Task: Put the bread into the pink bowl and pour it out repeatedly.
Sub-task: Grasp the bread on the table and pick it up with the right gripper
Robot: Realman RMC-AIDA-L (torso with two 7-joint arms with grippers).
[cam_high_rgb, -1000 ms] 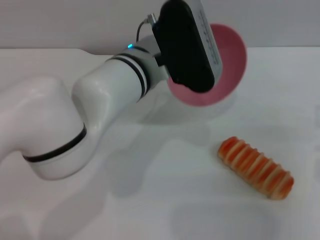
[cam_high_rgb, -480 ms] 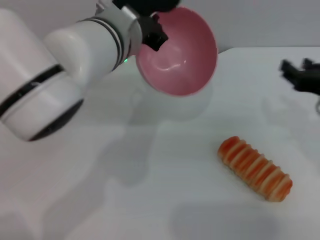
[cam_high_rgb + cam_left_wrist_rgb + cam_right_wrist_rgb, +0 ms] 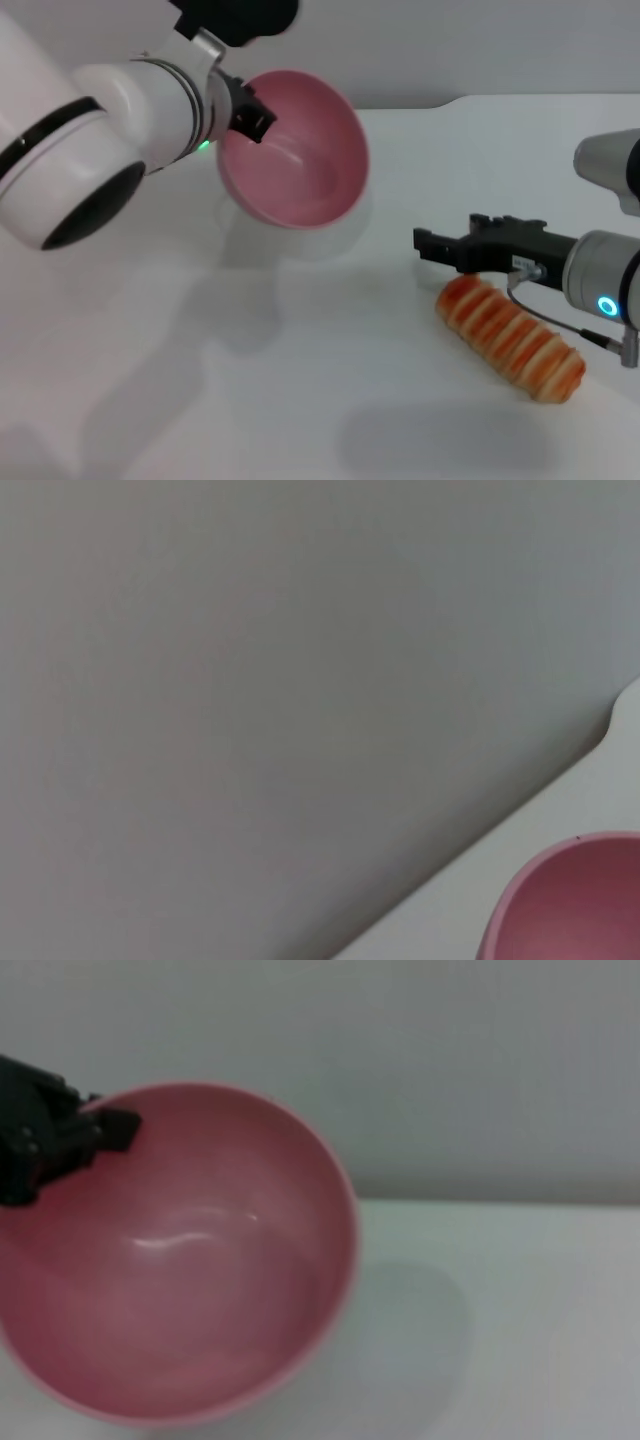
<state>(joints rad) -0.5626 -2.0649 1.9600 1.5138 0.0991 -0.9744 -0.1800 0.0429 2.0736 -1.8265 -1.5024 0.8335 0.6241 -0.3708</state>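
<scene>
The pink bowl (image 3: 300,170) hangs above the table at the back, tilted so its empty inside faces the right side. My left gripper (image 3: 246,112) is shut on its rim; the right wrist view shows the black fingers (image 3: 62,1138) clamped over the edge of the pink bowl (image 3: 200,1290). A slice of the pink bowl (image 3: 570,900) also shows in the left wrist view. The bread (image 3: 512,337), orange with cream stripes, lies flat on the table at the front right. My right gripper (image 3: 440,248) hovers open just over the bread's left end, apart from it.
The white table (image 3: 320,400) stretches around the bread and under the bowl. A grey wall (image 3: 480,45) stands behind the table's back edge. My bulky left arm (image 3: 90,130) fills the upper left.
The left arm has carried the bowl leftward and lower, turning its opening more upward. The right arm has come in from the right edge to the bread's left end.
</scene>
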